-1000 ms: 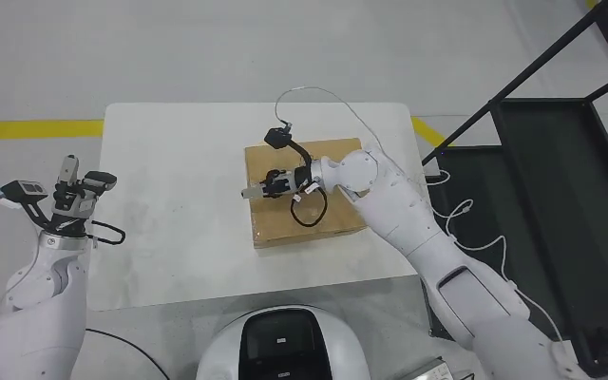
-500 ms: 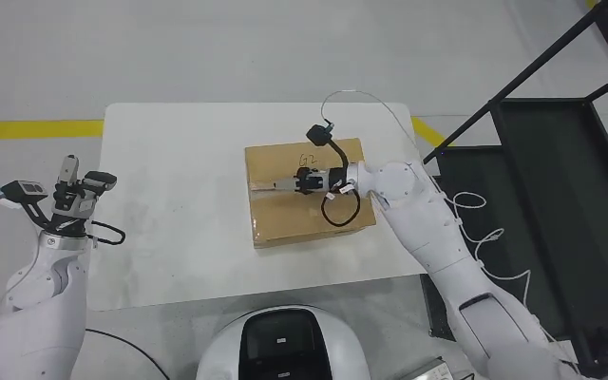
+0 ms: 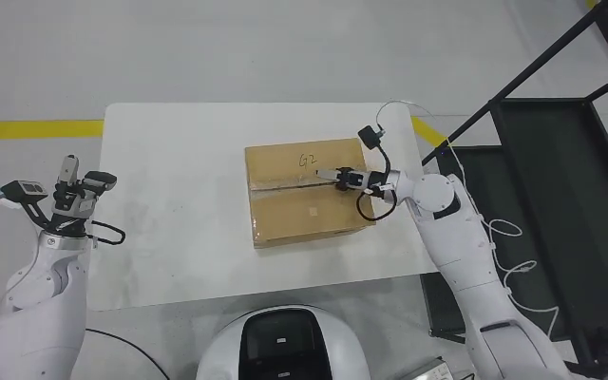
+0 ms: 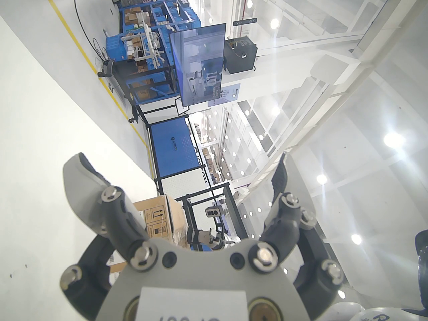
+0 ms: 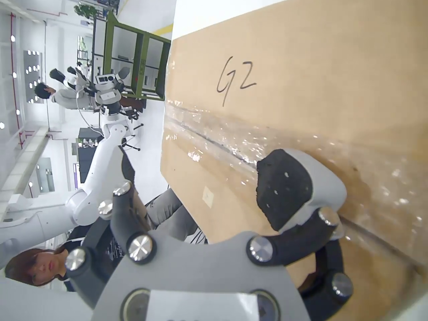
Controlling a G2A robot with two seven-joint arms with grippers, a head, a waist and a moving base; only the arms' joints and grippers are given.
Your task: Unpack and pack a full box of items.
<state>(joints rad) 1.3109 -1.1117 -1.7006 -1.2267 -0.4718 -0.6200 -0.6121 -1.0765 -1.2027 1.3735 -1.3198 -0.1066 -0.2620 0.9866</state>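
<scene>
Top view | one taped box [image 3: 296, 215] on table [image 3: 171, 190] | left jaws released | right jaws released

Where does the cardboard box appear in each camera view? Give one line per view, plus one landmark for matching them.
Top view: the cardboard box sits on the table, slightly right of its middle.
Left wrist view: the cardboard box is at lower centre, just behind the left finger.
Right wrist view: the cardboard box lies close beneath the camera.
Landmark shared by the top and right wrist views: the handwritten mark beside the taped seam.
</scene>
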